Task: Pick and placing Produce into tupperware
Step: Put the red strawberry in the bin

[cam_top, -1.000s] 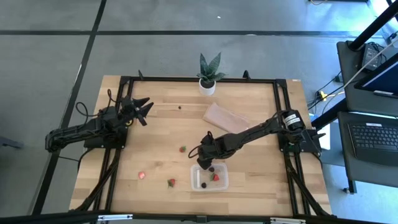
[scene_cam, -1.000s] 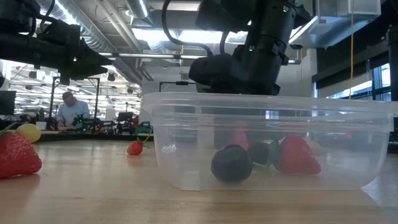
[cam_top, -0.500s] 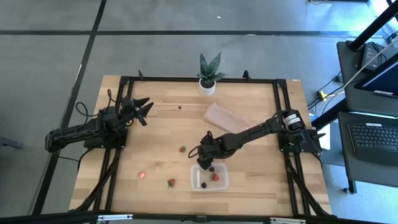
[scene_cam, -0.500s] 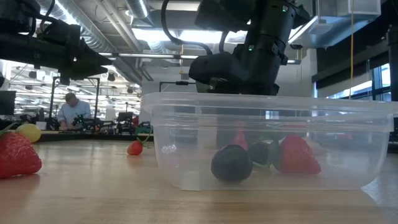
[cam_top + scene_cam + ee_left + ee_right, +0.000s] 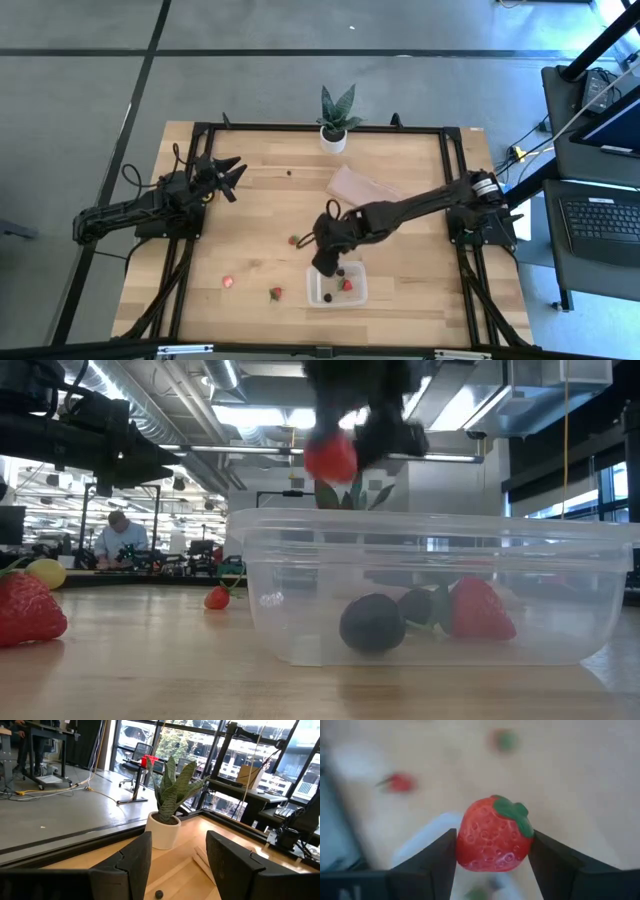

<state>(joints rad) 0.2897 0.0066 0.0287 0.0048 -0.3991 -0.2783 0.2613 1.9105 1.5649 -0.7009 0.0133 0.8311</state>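
Right gripper [image 5: 492,857]: closed on a strawberry [image 5: 492,840], carried above the tupperware [image 5: 430,585] rim for dropping in. Left gripper [image 5: 175,855]: parted, empty, parked far from tupperware, near the potted plant [image 5: 167,815].

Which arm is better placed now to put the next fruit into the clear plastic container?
The right. Its end effector already holds a red strawberry above the clear plastic container. The left end effector waits far away, near the table's far-left edge.
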